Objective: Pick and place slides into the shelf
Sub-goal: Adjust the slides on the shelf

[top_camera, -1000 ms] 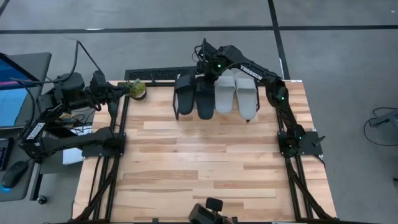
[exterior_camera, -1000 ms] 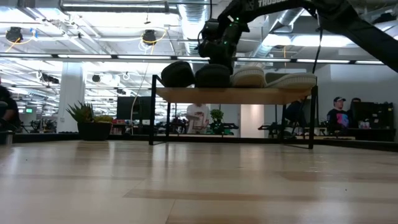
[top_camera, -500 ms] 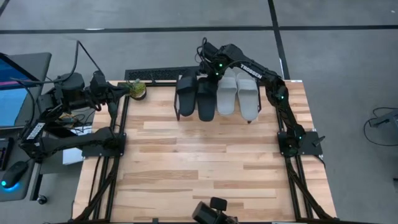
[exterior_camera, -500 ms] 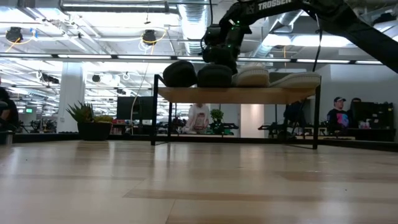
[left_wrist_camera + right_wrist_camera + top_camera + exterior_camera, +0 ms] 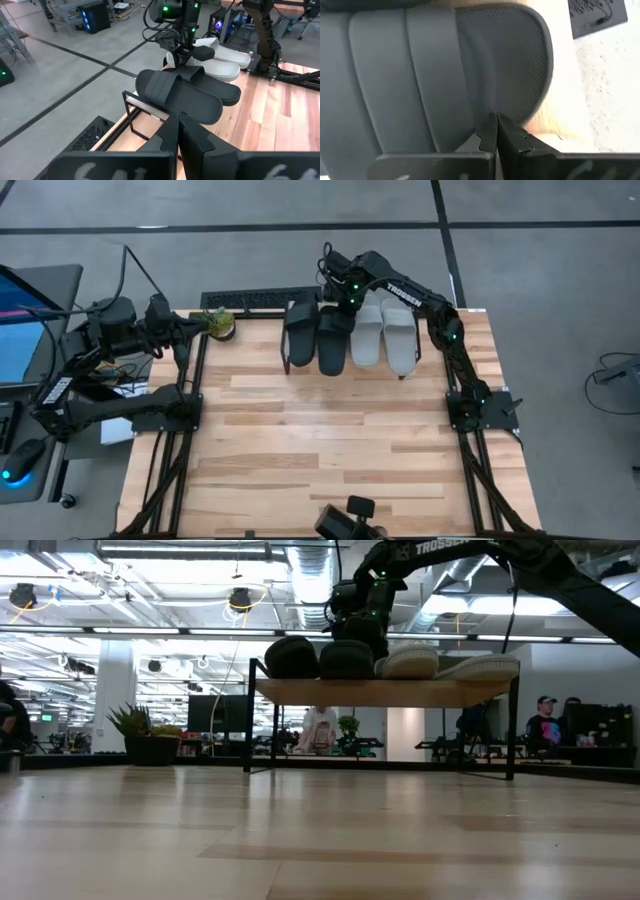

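The shelf stands at the table's far edge. Four slides lie side by side on its plank top: two black on the left, two light grey on the right. My right gripper is shut and points steeply down at the far end of the second black slide; the low view shows the right gripper just above that slide. My left gripper is shut and waits off the table's far left corner. My right gripper sets its shut fingertips on the second black slide's textured footbed, at the far end just beyond the strap. The fingers come from above, slanting from the far side. The slide lies flat on the shelf's top.
A small potted plant sits at the table's far left corner, and a black grille lies beyond the far edge. The wide wooden tabletop stretches in front of the shelf. People stand in the room behind.
My right gripper has tipped further downward and drifted toward the table's right, fingers still shut. The shelf with its four slides has slid a little toward the table's near and right edges.
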Robot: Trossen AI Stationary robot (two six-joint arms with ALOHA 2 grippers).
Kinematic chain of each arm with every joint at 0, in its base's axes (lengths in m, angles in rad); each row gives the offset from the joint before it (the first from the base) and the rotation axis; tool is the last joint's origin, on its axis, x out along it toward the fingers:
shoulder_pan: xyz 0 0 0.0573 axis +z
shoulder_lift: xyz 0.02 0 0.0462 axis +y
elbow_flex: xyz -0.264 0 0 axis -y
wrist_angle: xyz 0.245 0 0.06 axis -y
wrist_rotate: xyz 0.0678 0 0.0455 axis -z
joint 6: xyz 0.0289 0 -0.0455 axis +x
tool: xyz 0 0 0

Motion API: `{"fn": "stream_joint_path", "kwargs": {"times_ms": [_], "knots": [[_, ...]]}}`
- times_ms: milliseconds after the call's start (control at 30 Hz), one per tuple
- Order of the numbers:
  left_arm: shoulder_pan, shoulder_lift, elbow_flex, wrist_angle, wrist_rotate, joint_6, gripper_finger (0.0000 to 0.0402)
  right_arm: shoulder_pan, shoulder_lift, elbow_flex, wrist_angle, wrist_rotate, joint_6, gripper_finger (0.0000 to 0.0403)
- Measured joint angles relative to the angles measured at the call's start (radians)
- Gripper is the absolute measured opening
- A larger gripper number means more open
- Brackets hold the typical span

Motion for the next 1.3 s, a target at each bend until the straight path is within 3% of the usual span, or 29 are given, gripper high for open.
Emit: {"fn": "stream_joint_path", "kwargs": {"times_ms": [333, 567, 900, 1067, 1300], "knots": [[0.0, 0.0, 0.0, 0.0, 0.0, 0.0, 0.0, -0.017, -0.042, 0.0, -0.033, 0.05, 0.0, 0.0], [0.0, 0.0, 0.0, 0.0, 0.0, 0.001, 0.0, -0.006, -0.111, 0.0, 0.047, 0.027, 0.03, 0.0], [0.0, 0.0, 0.0, 0.0, 0.0, 0.001, 0.0, 0.177, -0.201, 0.001, 0.049, -0.037, 0.082, 0.0], [0.0, 0.0, 0.0, 0.0, 0.0, 0.016, 0.0, 0.268, -0.195, -0.005, 0.04, 0.074, 0.115, 0.0], [0.0, 0.0, 0.0, -0.031, -0.033, 0.08, 0.0, 0.304, -0.215, -0.005, 0.025, 0.202, 0.229, 0.0]]}}
